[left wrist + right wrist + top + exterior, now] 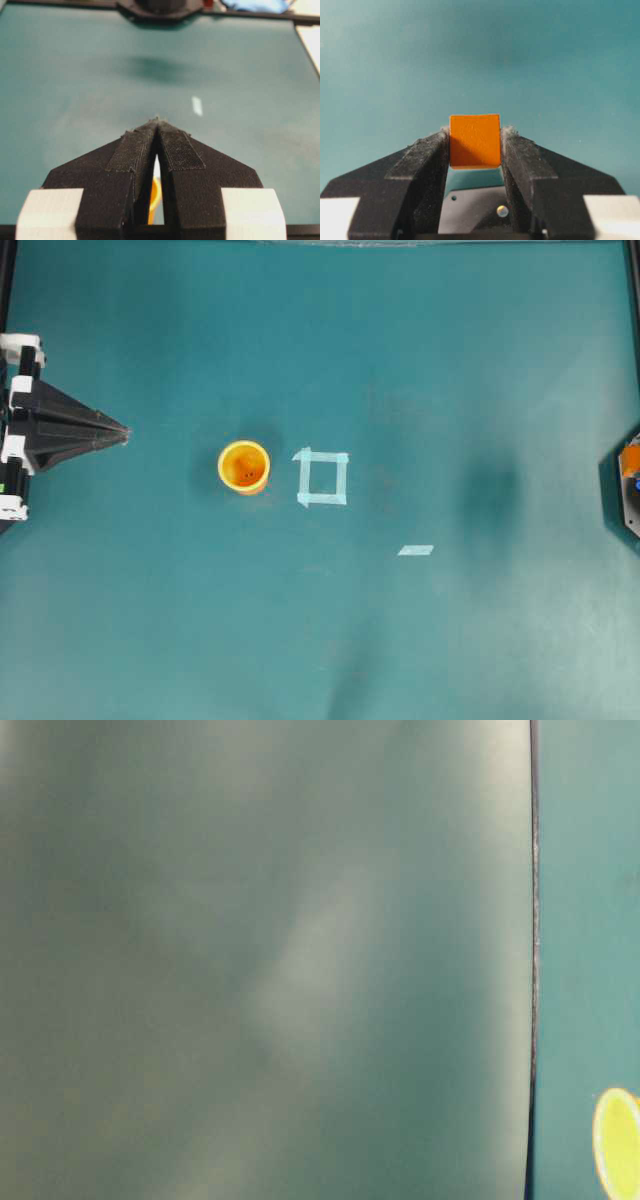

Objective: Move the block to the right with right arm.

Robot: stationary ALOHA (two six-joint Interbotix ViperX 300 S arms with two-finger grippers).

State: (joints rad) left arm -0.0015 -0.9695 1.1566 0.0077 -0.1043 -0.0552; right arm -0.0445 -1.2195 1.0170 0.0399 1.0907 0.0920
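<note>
I am holding the block (475,141) in my right gripper (475,137). In the right wrist view, the two black fingers (427,165) are pressing against the left and right faces of the small orange cube, with the gripper opened only as wide as the cube itself. The block is sitting at the fingertips, raised above the teal table (555,60), and its flat square face is pointing toward the camera. In the overhead view, my right arm (628,480) is sitting at the far right edge of the table, where a bit of orange is showing against the black body; I cannot tell from that view whether that orange is the block.

My left gripper (157,120) is resting at the left edge of the table, pointing right. In the left wrist view its fingers are meeting at the tips, with only a thin slit between them further back, and nothing is held between them.

Further out on the table, the yellow-orange cup (244,467) is standing upright, left of centre. Just beside it on the right, a square outline of pale tape (322,478) is lying flat, apart from the cup. A short single strip of tape (415,550) is lying further right and nearer, well apart from the square.
</note>
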